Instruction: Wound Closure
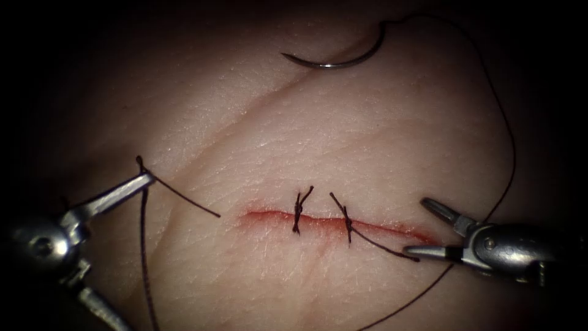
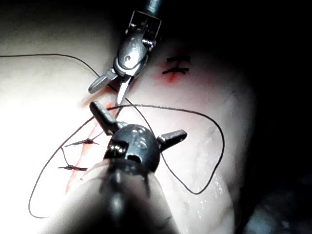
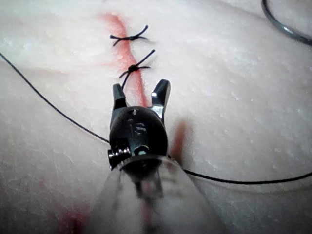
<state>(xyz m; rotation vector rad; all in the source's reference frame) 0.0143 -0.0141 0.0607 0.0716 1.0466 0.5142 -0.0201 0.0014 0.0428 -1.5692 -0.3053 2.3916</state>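
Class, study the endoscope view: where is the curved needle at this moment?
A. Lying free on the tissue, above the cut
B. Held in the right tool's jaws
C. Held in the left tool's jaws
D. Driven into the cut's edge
A: the needle lies loose on the tissue, above the cut; the left tool has thread at one open jaw's tip, and the right tool stands open.

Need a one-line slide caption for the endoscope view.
Two stitches cross the cut; left tool open, thread at one jaw's tip, right tool open and empty, needle lying free on tissue above.

Right tool (image 3: 140,97), jaws parted, over the cut (image 3: 131,73) near two stitches (image 3: 131,51).
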